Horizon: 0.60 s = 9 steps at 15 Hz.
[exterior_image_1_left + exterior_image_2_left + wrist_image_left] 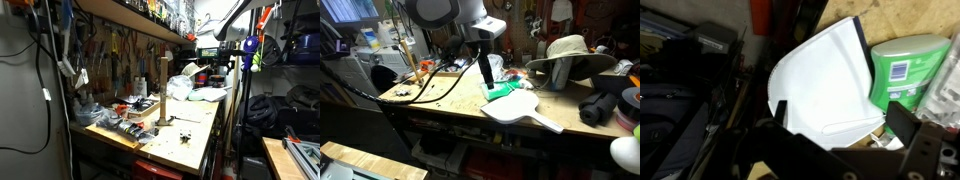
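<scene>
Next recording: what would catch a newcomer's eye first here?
A white dustpan lies near the front edge of the cluttered workbench, with a green tub beside it. The open end effector hangs just above them. A wide-brimmed hat sits farther back on the bench.

Dustpan (825, 80) plain white, centre of the wrist view. Canister (908, 65) at right is green with a blue-and-white label. Tool (486, 72) black. Worktop (445, 98) tan plywood with dark specks. Sun hat (570, 48), upper right in an exterior view, is beige.
</scene>
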Tool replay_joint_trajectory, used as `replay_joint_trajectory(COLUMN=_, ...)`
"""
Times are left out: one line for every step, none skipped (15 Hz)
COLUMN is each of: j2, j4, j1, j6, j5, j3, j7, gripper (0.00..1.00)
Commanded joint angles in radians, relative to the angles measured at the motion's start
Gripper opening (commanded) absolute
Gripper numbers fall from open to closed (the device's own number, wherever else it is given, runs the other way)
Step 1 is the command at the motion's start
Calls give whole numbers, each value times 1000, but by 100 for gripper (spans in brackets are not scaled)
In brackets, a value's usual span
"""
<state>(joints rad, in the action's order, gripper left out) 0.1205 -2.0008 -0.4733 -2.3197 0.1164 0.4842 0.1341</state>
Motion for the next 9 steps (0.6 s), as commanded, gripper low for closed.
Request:
replay_joint_trajectory(j2=105, j4=70, j1=-53, j6=23, j5=30, j3=6, j7=-90, gripper=100)
replay_joint_trajectory(j2=123, j4=82, j1=-70, j6=32, j5=40, j3=2, j7=-133, gripper=100)
replay_joint_trajectory(j2=142, j4=95, j1=-87, j6=31, j5=55, j3=-2, j7=-164, gripper=100)
replay_joint_trajectory(j2=163, j4=107, j1=-103, j6=23, j5=61, j3=-4, j7=-189, gripper=100)
replay_joint_trajectory(j2=182, j4=123, j1=-121, j6=29, j5=71, j3=-10, j7=-217, gripper=100)
replay_joint_trajectory(j2=197, j4=136, j1=-139, j6=31, j5=77, j3=-17, j7=-247, gripper=100)
replay_joint_trajectory(j2=213, j4=150, j1=-156, j6=35, j5=82, j3=-26, j7=-271, gripper=100)
replay_joint_trajectory(j2=231, j4=165, j1=-174, j6=35, j5=86, j3=-34, j7=-293, gripper=100)
replay_joint_trajectory(j2=250, j4=180, j1=-190, j6=24, j5=88, j3=-42, j7=-308, gripper=100)
